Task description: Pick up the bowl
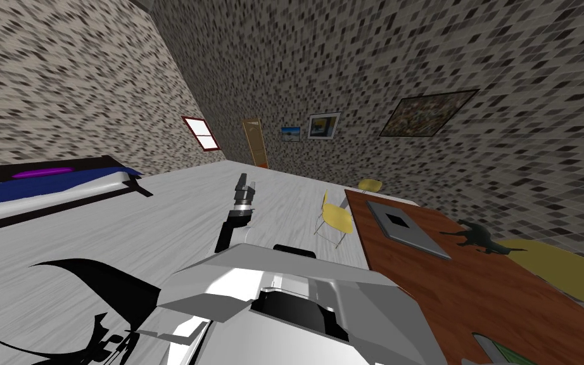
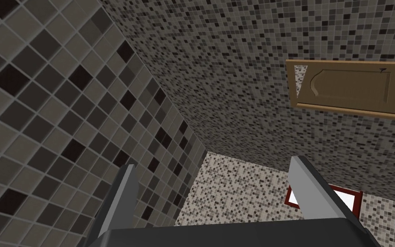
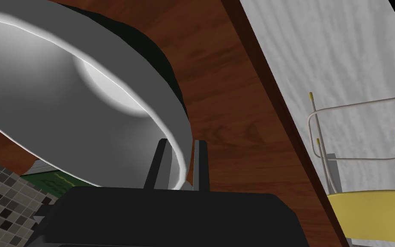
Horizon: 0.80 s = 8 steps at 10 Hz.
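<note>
Bowl [image 3: 76,107], rim clamped in right jaws, at wooden table [image 3: 235,107] near yellow chair [image 3: 376,210]; left jaws apart.

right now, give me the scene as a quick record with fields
bowl: grey, over the table; cannot tell if it is lifted
right gripper: shut on the bowl's rim, one finger inside, one outside
left gripper: open, held out forward, holding nothing
also on table: laptop, dinosaur figure
beside table: yellow chair
</note>
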Tool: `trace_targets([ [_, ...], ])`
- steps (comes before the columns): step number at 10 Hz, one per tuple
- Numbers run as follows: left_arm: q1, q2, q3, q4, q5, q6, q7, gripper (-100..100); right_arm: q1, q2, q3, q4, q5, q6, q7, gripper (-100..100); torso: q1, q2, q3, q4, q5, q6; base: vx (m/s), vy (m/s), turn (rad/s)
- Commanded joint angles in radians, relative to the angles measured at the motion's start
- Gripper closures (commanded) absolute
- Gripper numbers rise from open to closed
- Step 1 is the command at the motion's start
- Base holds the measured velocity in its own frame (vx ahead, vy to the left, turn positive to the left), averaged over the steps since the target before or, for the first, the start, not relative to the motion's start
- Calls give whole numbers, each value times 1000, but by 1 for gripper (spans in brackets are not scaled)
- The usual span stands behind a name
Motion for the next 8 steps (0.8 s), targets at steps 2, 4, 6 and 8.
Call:
trace_targets([
  [2, 0, 0, 0, 0, 0, 0, 0, 0, 0, 0, 0, 0, 0, 0, 0, 0, 0, 0, 0, 0, 0, 0, 0, 0, 0],
  [4, 0, 0, 0, 0, 0, 0, 0, 0, 29, -14, -8, -46, -1, 22, -5, 100, 1, -1, -1, 0, 1, 0, 16, -4, -38],
  [6, 0, 0, 0, 0, 0, 0, 0, 0, 60, -29, -15, -91, -2, 40, -10, 100, 2, -2, -1, -1, 2, 0, 17, 0, -22],
  [8, 0, 0, 0, 0, 0, 0, 0, 0, 55, -29, -16, -80, -5, 32, -9, 0, 2, -2, -1, -1, 2, 1, 3, 0, -2],
])
